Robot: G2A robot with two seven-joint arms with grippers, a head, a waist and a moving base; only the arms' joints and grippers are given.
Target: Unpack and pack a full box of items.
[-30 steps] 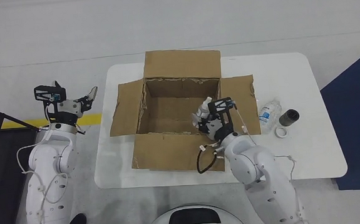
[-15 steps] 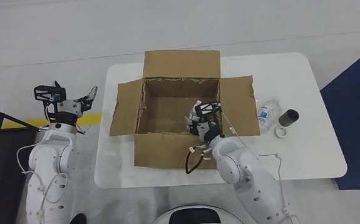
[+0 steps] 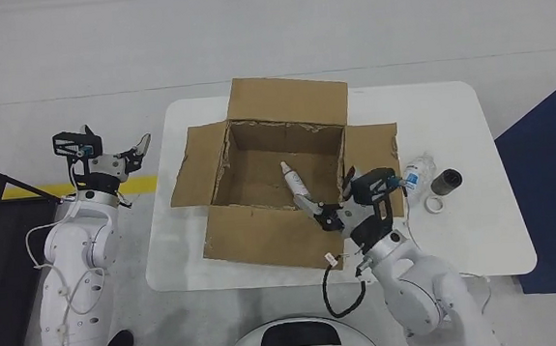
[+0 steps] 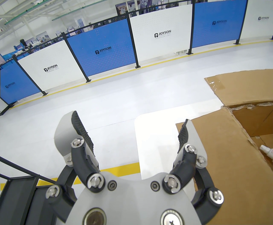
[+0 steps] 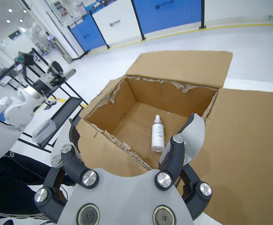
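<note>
Claw work at the packing stage, with one item in the box (image 5: 145, 89). The step in hand is judged to be fetching the next item from those to the right of the box. To do it well, the right claw (image 5: 133, 124) should rise clear of the right flap before crossing it. It should then close across the body of the clear bottle (image 3: 414, 175), not its cap, since a smooth round body may roll or slip. The bottle is best set down beside the white spray bottle (image 5: 157, 137), not on top of it.

Pose, from the robot outward: the right claw hangs over the near wall of the box. Its fingers are spread wide and hold nothing, and its palm is about level, pointing out over the box. Inside, the spray bottle appears to lie on its side on the box floor. It is close to the near wall and toward the right wall, with its cap pointing at the far wall. The flaps are folded outward.

Just beyond the right flap, on the desk (image 3: 476, 237), wait the clear bottle, a dark cylinder (image 3: 445, 181) and a small ring (image 3: 434, 204). The left claw (image 4: 130, 119) is held well to the left of the box, past the desk edge. Its fingers are likewise spread and empty, and they point toward the far side.
</note>
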